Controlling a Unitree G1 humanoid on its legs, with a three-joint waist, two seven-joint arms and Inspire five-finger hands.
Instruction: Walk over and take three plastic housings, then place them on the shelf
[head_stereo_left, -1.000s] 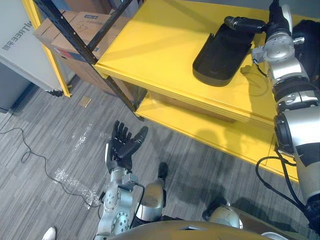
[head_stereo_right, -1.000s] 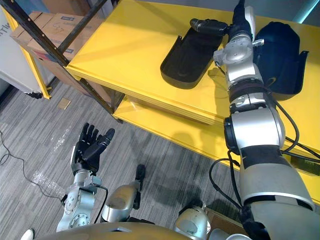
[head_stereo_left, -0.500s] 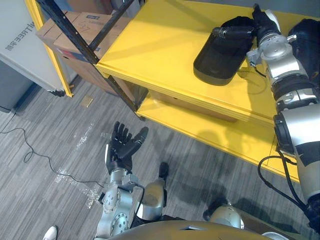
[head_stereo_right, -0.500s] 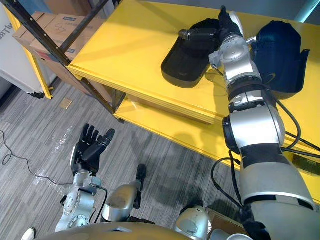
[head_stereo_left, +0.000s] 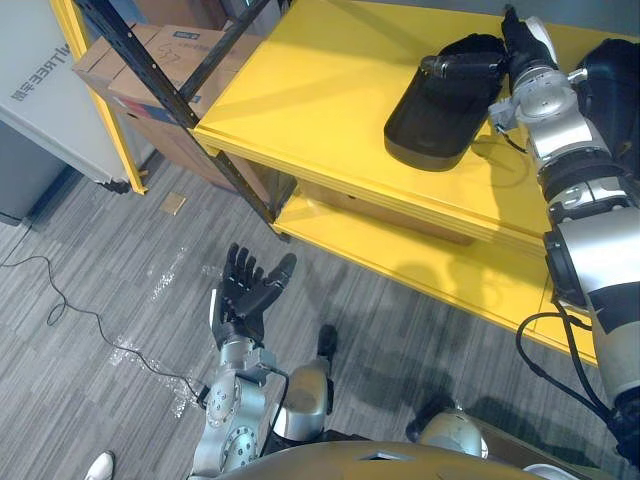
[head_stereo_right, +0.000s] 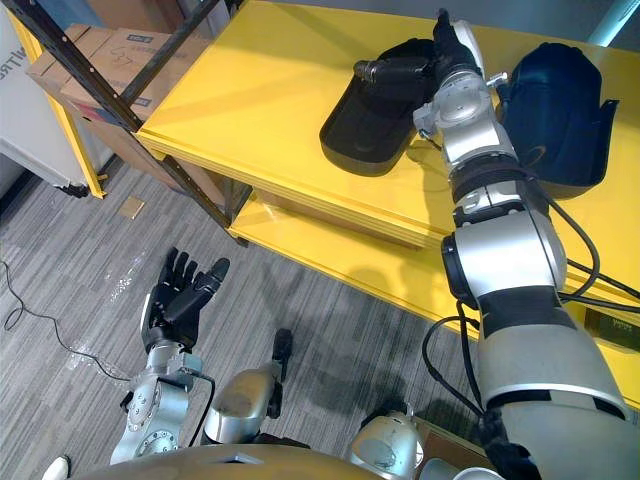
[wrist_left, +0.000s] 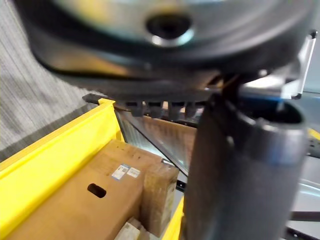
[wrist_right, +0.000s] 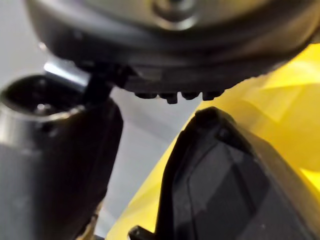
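Observation:
A black plastic housing (head_stereo_left: 430, 120) lies on the yellow shelf top (head_stereo_left: 320, 90), its far end tipped up. My right hand (head_stereo_left: 518, 60) is at that far end, with the thumb (head_stereo_right: 385, 70) laid across the housing and the fingers pointing forward beside it. In the right wrist view the housing (wrist_right: 225, 190) sits close beside the thumb (wrist_right: 55, 165). A second, darker housing (head_stereo_right: 555, 110) rests on the shelf just right of my right arm. My left hand (head_stereo_left: 245, 290) hangs low over the grey floor, open and holding nothing.
A lower yellow shelf board (head_stereo_left: 400, 250) runs under the top one. A black diagonal brace (head_stereo_left: 160, 90) crosses the rack's left end, with cardboard boxes (head_stereo_left: 150, 70) behind it. A white cabinet (head_stereo_left: 50, 100) stands at the far left. A person's shoe (head_stereo_left: 98, 467) is by the bottom edge.
My right hand has moved slightly at the housing's far end. The left hand has stayed where it was.

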